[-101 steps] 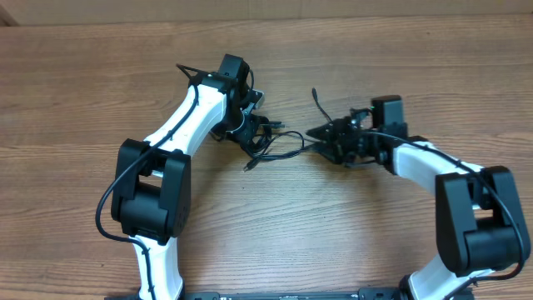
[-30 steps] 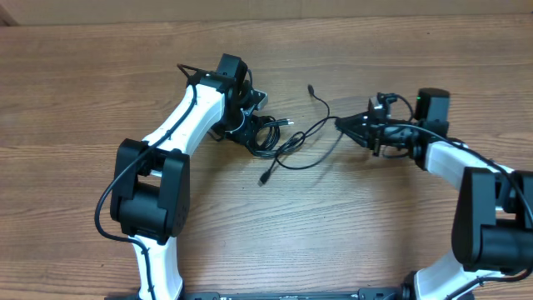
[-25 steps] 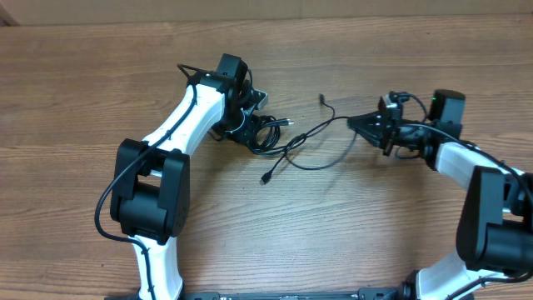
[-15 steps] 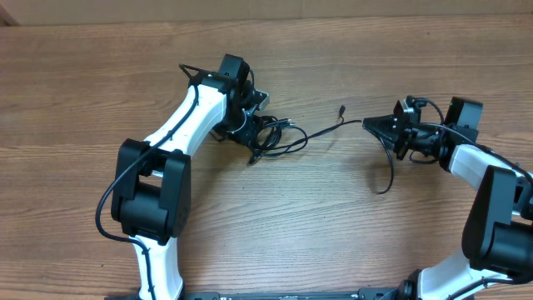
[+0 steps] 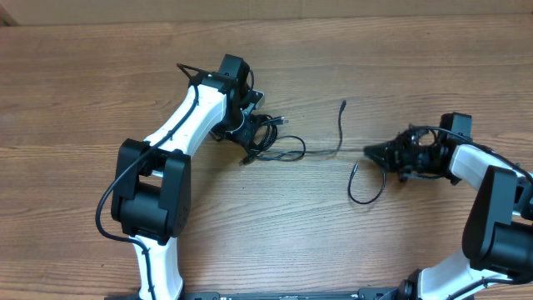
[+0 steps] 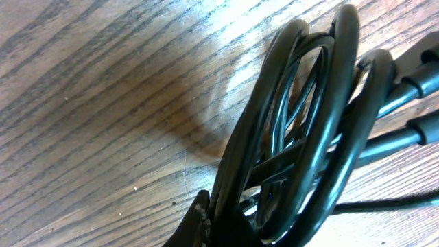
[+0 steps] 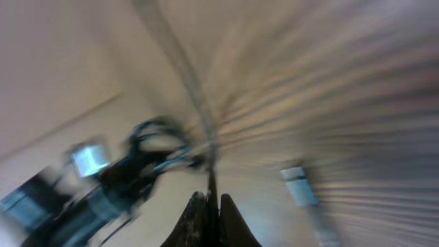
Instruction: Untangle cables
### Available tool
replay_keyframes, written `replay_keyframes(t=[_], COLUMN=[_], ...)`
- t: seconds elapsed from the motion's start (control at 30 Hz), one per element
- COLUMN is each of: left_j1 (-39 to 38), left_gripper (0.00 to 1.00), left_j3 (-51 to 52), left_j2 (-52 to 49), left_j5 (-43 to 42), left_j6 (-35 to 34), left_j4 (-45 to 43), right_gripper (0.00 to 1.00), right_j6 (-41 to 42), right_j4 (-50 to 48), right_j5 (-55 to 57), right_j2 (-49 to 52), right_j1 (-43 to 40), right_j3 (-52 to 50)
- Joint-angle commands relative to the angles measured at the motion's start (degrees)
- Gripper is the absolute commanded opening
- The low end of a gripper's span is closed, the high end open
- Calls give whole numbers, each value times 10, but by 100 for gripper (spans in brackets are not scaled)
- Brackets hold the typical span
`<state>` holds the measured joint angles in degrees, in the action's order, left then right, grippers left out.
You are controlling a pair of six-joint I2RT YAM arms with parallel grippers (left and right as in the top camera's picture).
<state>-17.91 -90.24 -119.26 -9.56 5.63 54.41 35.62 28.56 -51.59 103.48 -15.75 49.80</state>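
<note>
Two white-and-black arms (image 5: 196, 108) work over a wooden table (image 5: 83, 83), partway through separating the cords. The left gripper (image 5: 248, 133) keeps the coiled bundle of cables (image 5: 271, 148) just left of the table's middle. Its loops stand up against the wrist camera, and the fingers seem clamped on it, though only one tip shows. Well to the right, the right gripper (image 5: 375, 152) pinches a cable still stretched from the bundle between pressed-together fingers in a blurred wrist view, the slack curling onto the wood. A thin strand (image 5: 321, 153) with a plug end (image 5: 344, 105) lies between them, and whether it is free of the bundle cannot be made out. The likely next move is to keep working this cord out of the bundle. The bundle's overlapping loops look like the main obstacle.
</note>
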Motion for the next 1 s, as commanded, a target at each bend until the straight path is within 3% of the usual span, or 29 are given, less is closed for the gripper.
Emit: replay_keyframes(t=[0.0, 0.1, 0.13, 0.2, 0.27, 0.53, 0.73, 0.97], left_j1=[3, 3, 3, 3, 3, 3, 2, 2], left_gripper=[4, 4, 5, 4, 4, 4, 4, 4], left_j3=[2, 2, 2, 2, 2, 2, 2, 2], left_j2=[9, 9, 9, 9, 9, 9, 9, 9], left_j5=[27, 27, 27, 27, 27, 26, 24, -27], left_j6=[-12, -12, -12, -12, -12, -12, -12, 16], left_j4=[1, 1, 1, 1, 1, -1, -5, -5], right_gripper=[5, 5, 9, 35, 44, 29, 31, 37], right_j6=[-14, -14, -14, -14, -14, -35, -94, -132], right_j4=[17, 32, 36, 45, 59, 221, 322, 274], right_j5=[176, 229, 248, 273, 275, 260, 260, 235], right_j2=[1, 1, 1, 1, 1, -10, -31, -32], right_j1=[-6, -6, -6, -6, -6, 1, 47, 134], right_j3=[0, 0, 0, 0, 0, 85, 182, 199])
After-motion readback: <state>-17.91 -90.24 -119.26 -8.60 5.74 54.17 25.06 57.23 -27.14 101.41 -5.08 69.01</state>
